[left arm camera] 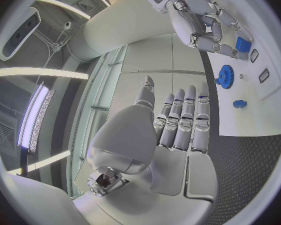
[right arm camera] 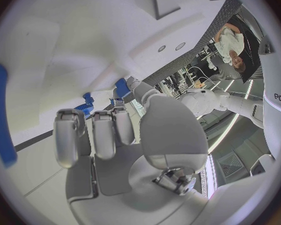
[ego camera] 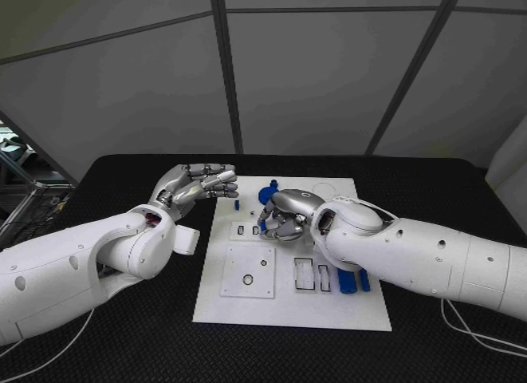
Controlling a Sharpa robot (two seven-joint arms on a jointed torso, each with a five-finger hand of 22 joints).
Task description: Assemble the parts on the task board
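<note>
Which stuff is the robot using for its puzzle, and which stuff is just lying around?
For the job:
- task board
- blue gear
- small blue part
- blue bars
- left hand, holding nothing
- right hand, over the board

Just lying about:
- cables
- black table

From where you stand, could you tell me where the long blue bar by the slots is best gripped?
Probably across the middle of the long blue bar, pinched on its two long sides from above: it lies flat on the white task board, my right forearm over part of it.
</note>
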